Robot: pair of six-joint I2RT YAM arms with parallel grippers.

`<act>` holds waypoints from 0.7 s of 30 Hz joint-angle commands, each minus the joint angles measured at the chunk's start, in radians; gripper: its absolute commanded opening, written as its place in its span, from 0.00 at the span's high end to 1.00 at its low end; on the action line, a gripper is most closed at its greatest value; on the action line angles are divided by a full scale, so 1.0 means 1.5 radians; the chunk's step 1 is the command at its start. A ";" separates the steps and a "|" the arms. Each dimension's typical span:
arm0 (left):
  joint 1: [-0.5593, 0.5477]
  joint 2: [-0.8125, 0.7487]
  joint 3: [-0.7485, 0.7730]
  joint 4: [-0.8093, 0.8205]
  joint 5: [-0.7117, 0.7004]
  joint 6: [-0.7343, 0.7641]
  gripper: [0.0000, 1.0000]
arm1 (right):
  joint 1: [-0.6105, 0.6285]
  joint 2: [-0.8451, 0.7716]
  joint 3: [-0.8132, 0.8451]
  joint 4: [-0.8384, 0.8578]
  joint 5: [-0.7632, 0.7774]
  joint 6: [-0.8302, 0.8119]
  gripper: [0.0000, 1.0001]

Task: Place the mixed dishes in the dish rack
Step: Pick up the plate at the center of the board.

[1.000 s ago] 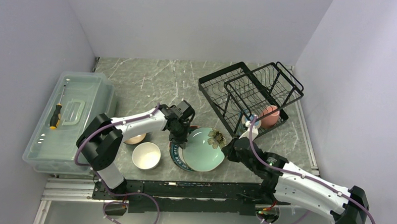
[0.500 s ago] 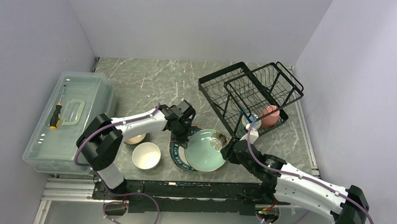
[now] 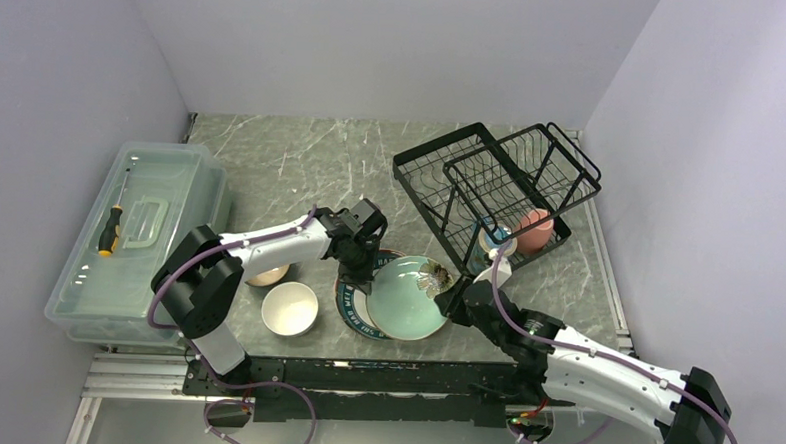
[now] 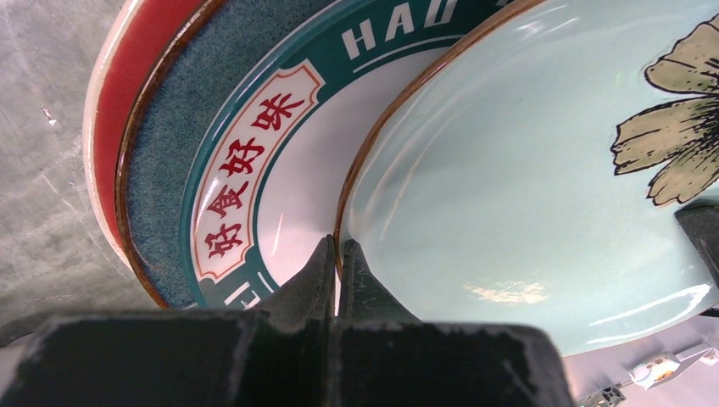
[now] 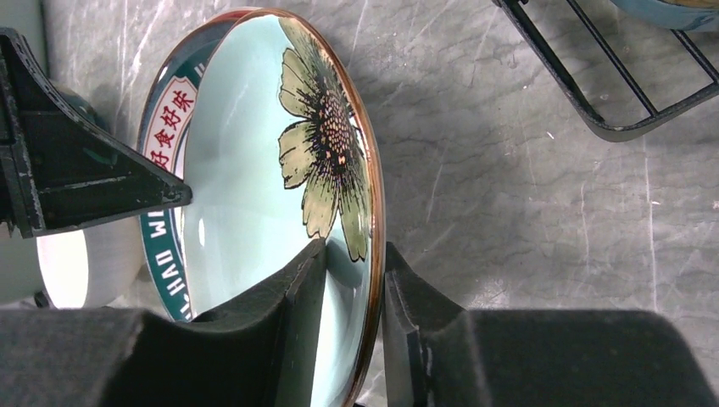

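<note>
The left hand (image 4: 337, 250) is pressed together on the left rim of the mint-green plate (image 3: 404, 301), the thin edge pinched between its tips. The right hand (image 5: 355, 246) stands astride the opposite rim, one finger at the flowered face and one at the back. As far as its wrist view shows, it is still closing on the plate.

That is the change. A second ago the right hand was closed and sat just beside the rim, and the plate lay flatter. Since then the hand has parted its fingers and slid them over the edge. The plate now sits tipped, its rim raised off the lettered plate (image 4: 288, 178) beneath. I judge this to be a handover, with both arms on one plate so the right can carry it.

The plate is glossy pale green with a thin brown edge and a dark-centred flower painted near the rim. It hangs just off the near-left corner of the dish rack (image 3: 424, 211), not yet in any slot. Below it, on the same side of the rack, the lettered plate rests on a red plate (image 4: 119, 102). Inside the rack's near end sit a pink mug (image 3: 534, 228) and a blue mug (image 3: 493, 236). Farther from the rack on the surface (image 3: 302, 158) wait a white bowl (image 3: 289, 308) and a brown bowl (image 3: 267, 274).
</note>
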 commanded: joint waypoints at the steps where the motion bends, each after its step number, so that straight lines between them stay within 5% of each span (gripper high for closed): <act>1: -0.012 0.025 -0.018 0.001 -0.006 -0.002 1.00 | 0.001 -0.009 -0.009 0.031 -0.004 0.012 0.71; 9: -0.013 0.024 -0.021 0.009 0.002 -0.003 1.00 | 0.000 0.000 -0.026 0.064 -0.014 0.029 0.72; 14: -0.016 0.023 -0.023 0.010 0.000 -0.002 1.00 | 0.000 -0.011 -0.033 0.070 -0.018 0.033 1.00; 21: -0.016 0.016 -0.013 0.001 -0.011 0.003 0.94 | 0.000 -0.051 -0.013 0.046 -0.006 0.020 1.00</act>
